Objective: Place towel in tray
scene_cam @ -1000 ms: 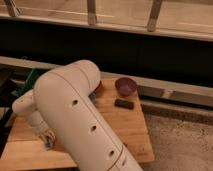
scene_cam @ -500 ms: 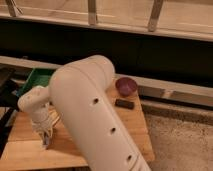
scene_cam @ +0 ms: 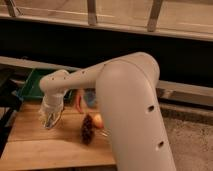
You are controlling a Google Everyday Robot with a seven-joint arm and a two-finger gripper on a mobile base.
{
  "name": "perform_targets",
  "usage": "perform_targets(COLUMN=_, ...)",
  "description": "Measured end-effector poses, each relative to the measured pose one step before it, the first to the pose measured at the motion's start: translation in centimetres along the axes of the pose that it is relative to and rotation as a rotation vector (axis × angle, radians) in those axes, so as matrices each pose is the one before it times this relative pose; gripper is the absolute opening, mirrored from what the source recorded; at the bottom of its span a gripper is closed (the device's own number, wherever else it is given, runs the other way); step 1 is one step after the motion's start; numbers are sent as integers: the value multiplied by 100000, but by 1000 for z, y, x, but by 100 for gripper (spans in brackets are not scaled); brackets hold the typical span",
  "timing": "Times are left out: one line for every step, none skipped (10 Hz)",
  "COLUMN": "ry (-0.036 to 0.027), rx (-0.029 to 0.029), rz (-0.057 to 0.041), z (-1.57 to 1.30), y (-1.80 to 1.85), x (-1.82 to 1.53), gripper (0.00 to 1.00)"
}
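The green tray [scene_cam: 31, 84] stands at the back left of the wooden table [scene_cam: 45, 145]. My gripper [scene_cam: 50, 118] hangs from the white arm [scene_cam: 131, 100], over the left part of the table, just in front of the tray. Something pale shows at its tip, but I cannot tell whether it is the towel. No towel shows clearly anywhere else.
A dark brown lumpy object [scene_cam: 87, 130] and an orange round thing [scene_cam: 98, 120] lie mid-table beside the arm. A red item [scene_cam: 79, 102] and a blue item [scene_cam: 90, 97] sit behind them. The arm hides the table's right side. A dark wall and rail run behind.
The bulky part of the arm has swung to the right, uncovering the middle of the table and hiding the purple bowl. The gripper has risen over the left side, near the tray.
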Motion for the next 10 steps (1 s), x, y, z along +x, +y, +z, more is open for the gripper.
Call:
perform_targets(ry=-2119, rx=-1028, rz=-78, z=-1002, y=-810, x=-1326, gripper=0)
perform_targets(ry=-2104, rx=-885, rz=631, z=-1085, y=-773, x=-1411, gripper=0)
perform_targets(ry=-1350, rx=-344, rz=837, z=-775, y=-743, x=-848, gripper=0)
perform_targets(ry=253, rx=-23, rz=-46, z=108, y=20, x=46, gripper=0)
perform_targets(ry=142, rx=-68, rz=-268, z=90, y=189, x=19, gripper=0)
perform_targets(ry=-2, rx=-24, rz=-11, z=-7, y=13, x=5, gripper=0)
perform_targets(ry=-68, rx=38, rz=190, z=-45, y=-128, x=-4, gripper=0)
perform_targets(ry=-48, rx=65, rz=127, z=-20, y=-97, x=-13, gripper=0)
perform_targets(ry=-272, rx=92, rz=-387, z=24, y=107, x=-103, gripper=0)
perform_targets(ry=-1272, rx=-24, rz=-1195, z=-94, y=200, x=-536, gripper=0)
